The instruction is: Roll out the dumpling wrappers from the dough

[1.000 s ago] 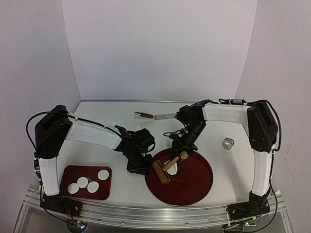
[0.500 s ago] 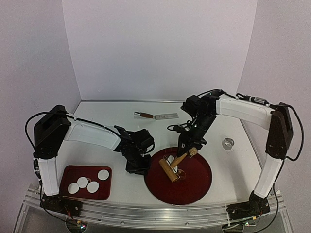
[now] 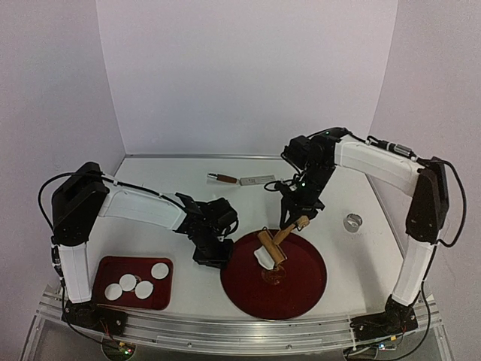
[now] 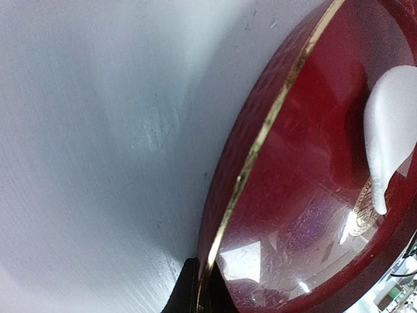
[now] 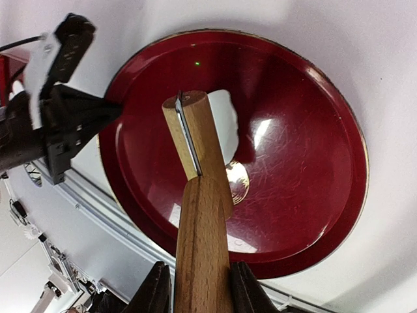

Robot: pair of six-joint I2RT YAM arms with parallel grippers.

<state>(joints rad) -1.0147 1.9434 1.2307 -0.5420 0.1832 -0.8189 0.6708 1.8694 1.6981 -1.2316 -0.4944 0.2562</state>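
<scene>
Four dumpling wrappers, round white discs, lie flat in the small red tray at the near left of the counter. Three are bunched close together and one sits a bit apart toward the right. The tray is well apart from the work area.

The ragged white dough piece sits on the round red plate, left of the plate's middle. The rolling pin is tilted over it, roller end low above the dough and handle rising up and right. Cannot tell if the roller touches the dough.

The right claw is clamped on the pin's wooden handle. In the right wrist view its fingers press both sides of the handle.

The left claw is at the plate's left rim. In the left wrist view the gold edge runs between the dark fingertips, closed down on the rim.

A metal ring lies on the counter right of the plate, apart from it. A brown-handled tool lies flat near the back wall.
</scene>
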